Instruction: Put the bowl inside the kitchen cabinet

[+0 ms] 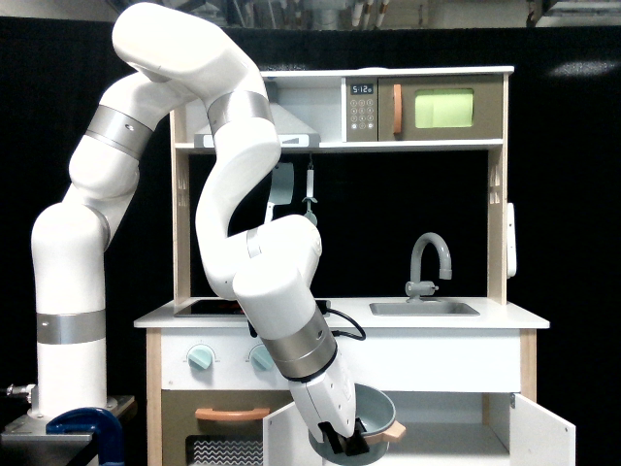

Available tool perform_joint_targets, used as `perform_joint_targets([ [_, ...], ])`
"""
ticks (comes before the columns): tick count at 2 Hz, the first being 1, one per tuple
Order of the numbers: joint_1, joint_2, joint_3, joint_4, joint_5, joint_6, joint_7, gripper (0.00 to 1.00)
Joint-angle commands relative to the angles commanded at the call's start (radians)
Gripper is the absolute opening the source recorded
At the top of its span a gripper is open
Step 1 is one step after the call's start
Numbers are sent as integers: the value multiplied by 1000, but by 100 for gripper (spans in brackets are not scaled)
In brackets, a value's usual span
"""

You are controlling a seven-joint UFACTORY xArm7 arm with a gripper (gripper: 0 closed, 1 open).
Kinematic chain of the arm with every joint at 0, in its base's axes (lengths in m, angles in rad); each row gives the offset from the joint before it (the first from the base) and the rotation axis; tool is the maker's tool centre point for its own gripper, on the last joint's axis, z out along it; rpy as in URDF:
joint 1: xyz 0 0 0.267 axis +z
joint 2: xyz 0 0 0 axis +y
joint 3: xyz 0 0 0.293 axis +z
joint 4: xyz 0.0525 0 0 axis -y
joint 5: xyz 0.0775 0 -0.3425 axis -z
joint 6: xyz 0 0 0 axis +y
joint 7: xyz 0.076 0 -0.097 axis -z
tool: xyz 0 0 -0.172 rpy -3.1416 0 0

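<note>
A grey-blue bowl [374, 416] with a peach side handle hangs tilted at the bottom centre of the exterior view. My gripper [351, 445] is shut on its near rim, its black fingers [357, 448] clamped over the edge. The bowl sits just below the countertop, in front of the opening of the kitchen cabinet [446, 427], whose white interior shows behind it. Both small white doors stand open, one [279, 437] on the exterior view's left and one [540, 433] on its right. The bowl's underside is cut off by the frame's lower edge.
Above the cabinet the white countertop [340, 316] carries a sink with a grey tap [428, 264] and a black hob. An oven door with a peach handle [228, 415] is left of the cabinet. A microwave [444, 109] tops the unit. The arm's base column [70, 330] stands at left.
</note>
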Motion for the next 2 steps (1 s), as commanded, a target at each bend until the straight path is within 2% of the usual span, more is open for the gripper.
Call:
perform_joint_targets([
  [2, -11, 98, 277, 86, 213, -159, 10, 0],
])
